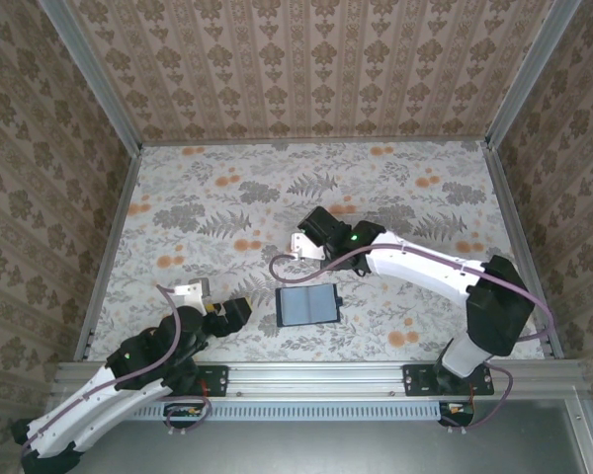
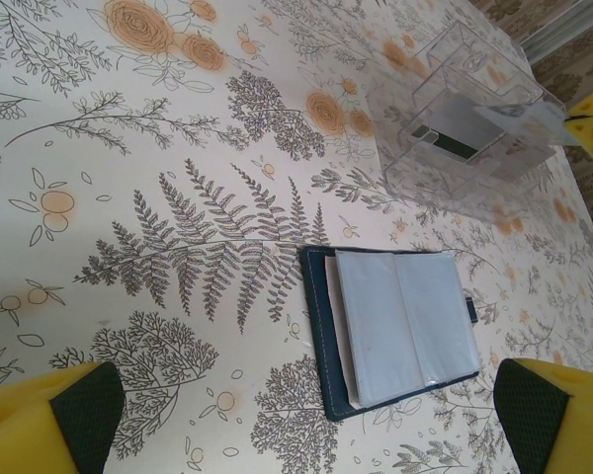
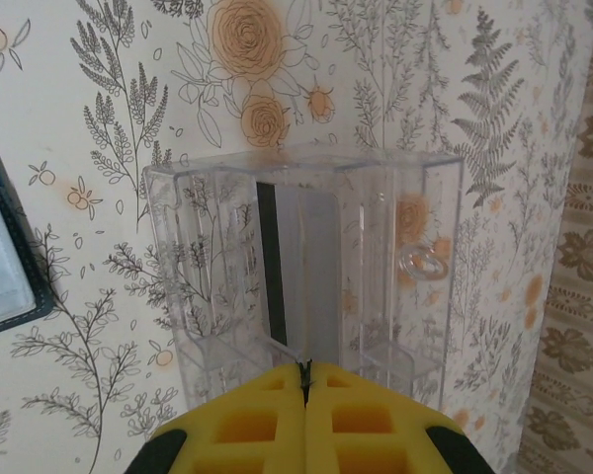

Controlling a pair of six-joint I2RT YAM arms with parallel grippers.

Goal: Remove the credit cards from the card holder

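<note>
The table (image 1: 227, 197) is lit brightly and evenly by diffuse light; only faint, soft shadows are cast; pale glare is seen on the clear tray (image 2: 445, 59); details are rendered sharply.

A clear plastic tray (image 3: 193, 267) with several compartments is held by the right gripper above the surface (image 1: 227, 197), which is printed with grey ferns and orange roses. Beyond the tray, brown damask-papered walls (image 1: 306, 69) enclose the surface, edged by pale metal rails (image 1: 109, 242).
</note>
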